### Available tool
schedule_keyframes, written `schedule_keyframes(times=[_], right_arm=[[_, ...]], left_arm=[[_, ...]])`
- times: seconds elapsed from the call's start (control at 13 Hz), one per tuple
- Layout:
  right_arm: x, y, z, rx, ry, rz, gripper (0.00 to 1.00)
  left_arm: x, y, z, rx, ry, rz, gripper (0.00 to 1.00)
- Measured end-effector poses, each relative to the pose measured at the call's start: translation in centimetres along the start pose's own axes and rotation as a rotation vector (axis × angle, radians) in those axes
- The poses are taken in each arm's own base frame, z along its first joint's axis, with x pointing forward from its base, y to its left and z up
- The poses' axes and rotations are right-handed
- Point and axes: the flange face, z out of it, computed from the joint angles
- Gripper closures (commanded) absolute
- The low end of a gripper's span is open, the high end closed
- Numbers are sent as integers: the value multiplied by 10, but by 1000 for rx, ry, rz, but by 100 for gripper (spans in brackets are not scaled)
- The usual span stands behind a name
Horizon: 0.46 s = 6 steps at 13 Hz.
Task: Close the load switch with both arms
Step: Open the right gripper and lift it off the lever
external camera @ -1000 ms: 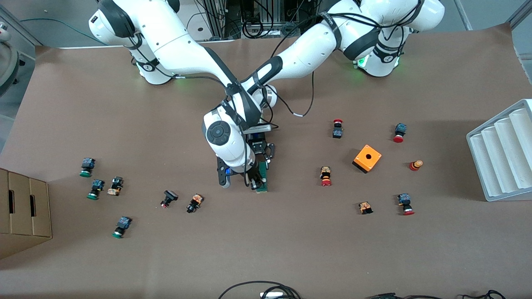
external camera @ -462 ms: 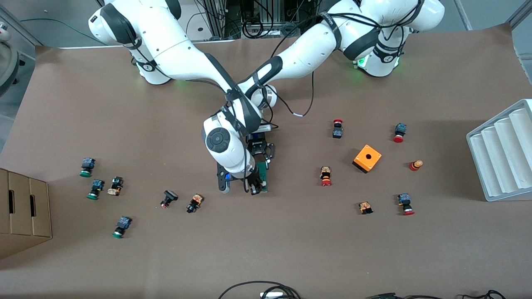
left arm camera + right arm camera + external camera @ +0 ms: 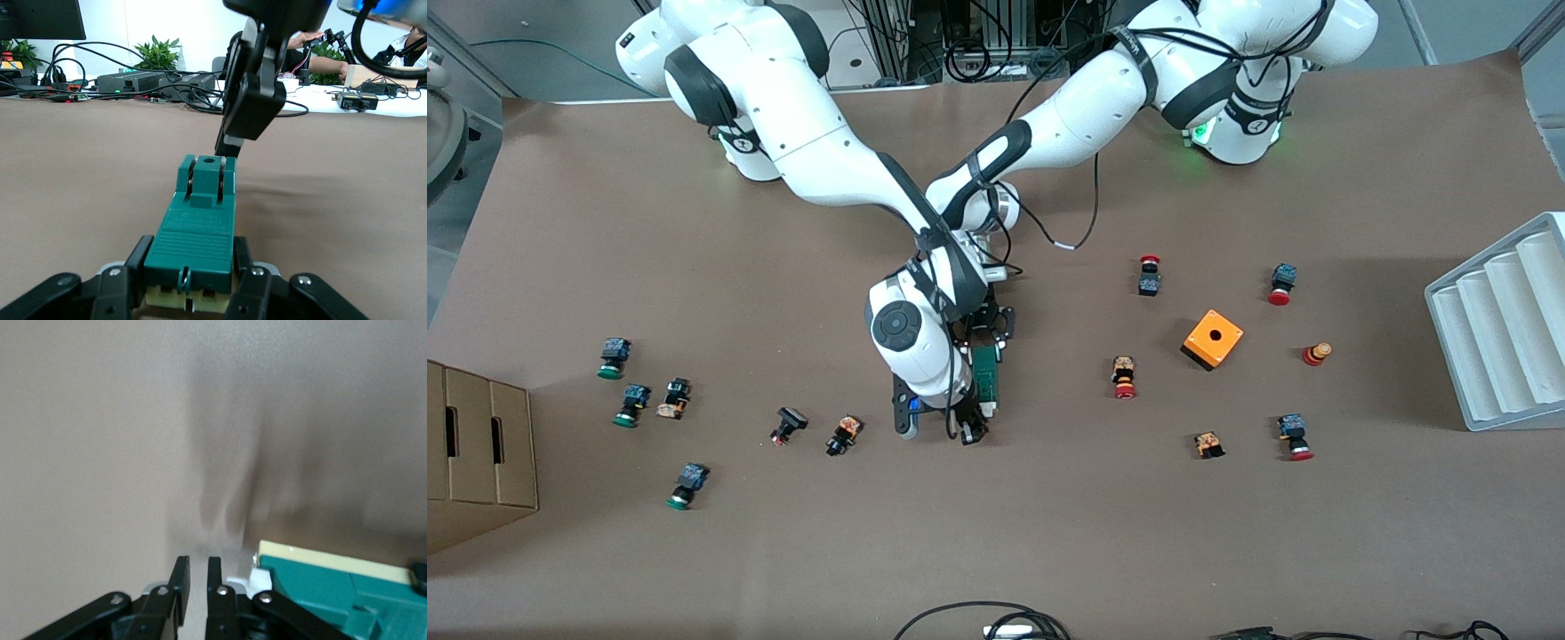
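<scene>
The green load switch [image 3: 986, 373] lies on the brown table at its middle. My left gripper [image 3: 989, 333] is shut on the end of it farther from the front camera; in the left wrist view the switch [image 3: 197, 227] sits between its fingers [image 3: 137, 267]. My right gripper [image 3: 969, 431] is low over the table at the switch's nearer end. In the right wrist view its fingers [image 3: 180, 580] stand almost together with nothing between them, beside the switch's [image 3: 320, 590] white tab [image 3: 257, 577]. The right gripper also shows in the left wrist view [image 3: 250, 100].
An orange cube box [image 3: 1213, 339] and several push-buttons [image 3: 1123, 376] lie toward the left arm's end. More push-buttons [image 3: 843, 434] lie toward the right arm's end. A grey tray [image 3: 1503, 329] and a cardboard box [image 3: 476, 444] stand at the table's ends.
My right gripper has moved along the switch toward the front camera, off its nearer end. The left gripper and the switch have stayed put.
</scene>
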Motion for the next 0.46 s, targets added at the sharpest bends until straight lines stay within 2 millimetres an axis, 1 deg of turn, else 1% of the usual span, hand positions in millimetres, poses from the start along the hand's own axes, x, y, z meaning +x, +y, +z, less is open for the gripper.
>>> schedule_keyframes(times=[0.08,0.23,0.46], right_arm=[[0,0,1,0,0,0,78],[-3,-5,-4,9,-8,-1,74],[-4,-16,-18,3,-18,5,73]], left_arm=[[0,0,0,0,0,0,45],[0,0,0,0,-1,0,44],[0,0,-1,-1,-1,0,43]])
